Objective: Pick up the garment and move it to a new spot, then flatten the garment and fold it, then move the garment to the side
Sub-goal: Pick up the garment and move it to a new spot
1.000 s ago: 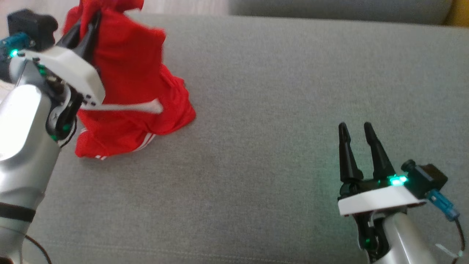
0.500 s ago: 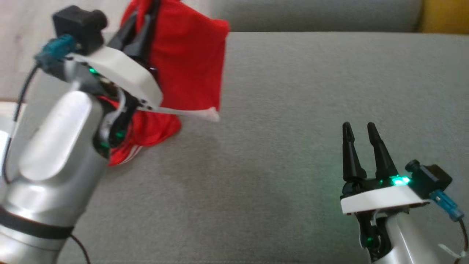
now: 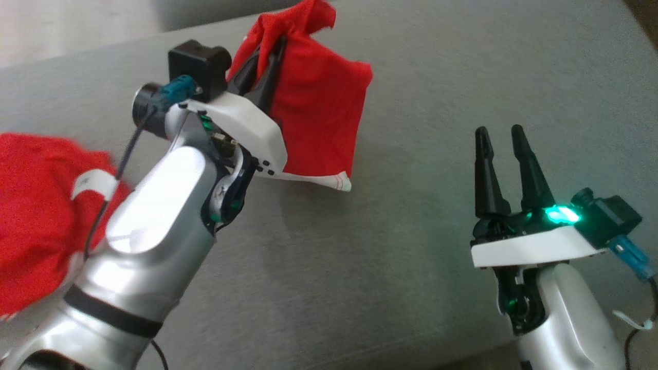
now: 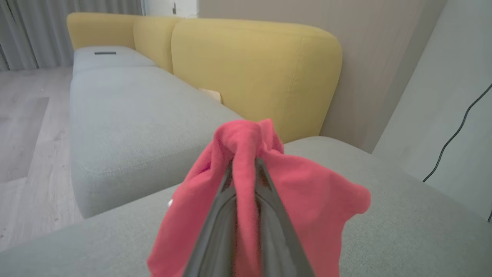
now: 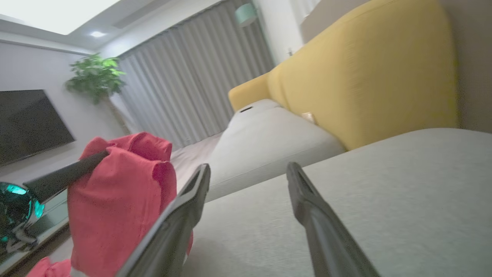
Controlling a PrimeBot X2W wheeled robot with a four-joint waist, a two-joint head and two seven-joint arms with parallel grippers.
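Above the grey sofa seat [image 3: 401, 267], a red garment [image 3: 318, 118] hung pinched in the left gripper [image 3: 273, 51].
Its white-trimmed hem [image 3: 329, 181] reached down to the seat. The right gripper [image 3: 498, 132] stood well apart, spread wide and empty. More red cloth [image 3: 31, 216] was cut off at the left edge, and the left forearm [image 3: 154, 221] hid whether the two joined.
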